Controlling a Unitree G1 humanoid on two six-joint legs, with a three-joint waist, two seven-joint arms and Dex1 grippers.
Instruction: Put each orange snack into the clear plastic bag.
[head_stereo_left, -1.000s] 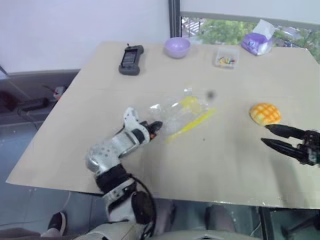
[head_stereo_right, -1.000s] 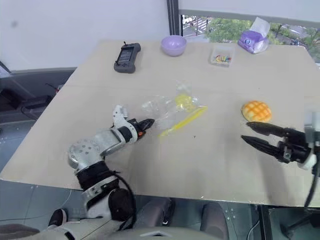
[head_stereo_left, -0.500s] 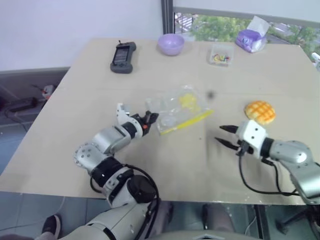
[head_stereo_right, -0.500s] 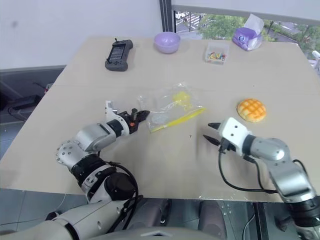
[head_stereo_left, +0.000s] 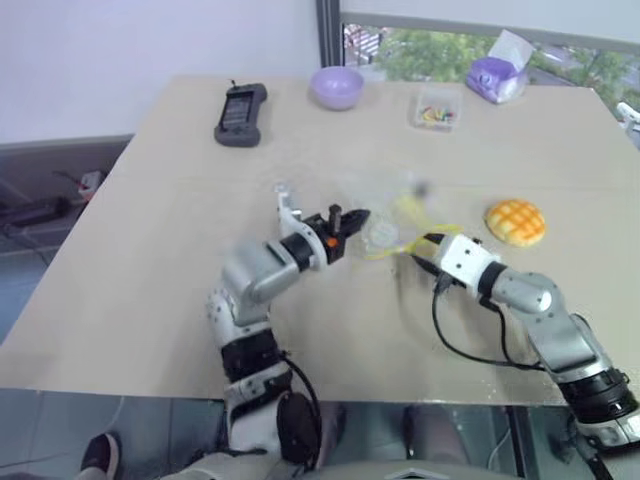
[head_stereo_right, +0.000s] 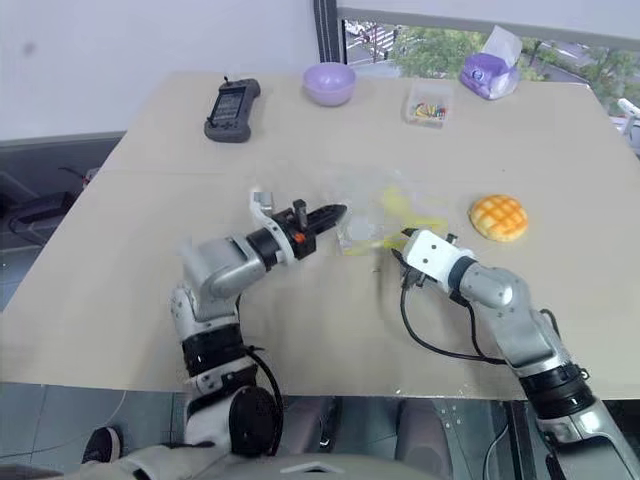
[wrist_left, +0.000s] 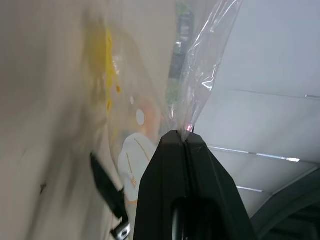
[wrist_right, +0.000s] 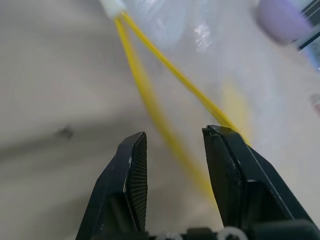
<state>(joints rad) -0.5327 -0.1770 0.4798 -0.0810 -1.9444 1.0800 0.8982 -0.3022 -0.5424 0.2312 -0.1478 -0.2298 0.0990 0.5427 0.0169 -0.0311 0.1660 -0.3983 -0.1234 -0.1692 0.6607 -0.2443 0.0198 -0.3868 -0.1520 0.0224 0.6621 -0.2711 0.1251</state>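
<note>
The clear plastic bag (head_stereo_left: 384, 224) lies crumpled mid-table, its one corner lifted off the surface. My left gripper (head_stereo_left: 352, 216) is shut on that corner; in the left wrist view the film (wrist_left: 204, 65) rises from the closed fingertips (wrist_left: 172, 137). My right gripper (head_stereo_left: 421, 243) is at the bag's yellow strip (head_stereo_left: 402, 243) and stands open. In the right wrist view the strip (wrist_right: 150, 107) forks in a V and one branch runs between the fingers; contact is unclear. One orange snack (head_stereo_left: 516, 221) with a grid top sits on the table to the right of the bag, apart from both grippers.
At the table's far edge stand a black handheld device (head_stereo_left: 240, 102), a purple bowl (head_stereo_left: 336, 87), a small clear box of colourful bits (head_stereo_left: 438, 110) and a purple tissue pack (head_stereo_left: 497, 78). The tan table (head_stereo_left: 150, 260) ends close in front.
My left gripper has risen and moved right, lifting the bag's corner. My right gripper has swung left from beside the snack to the bag's yellow strip. The camera has shifted too.
</note>
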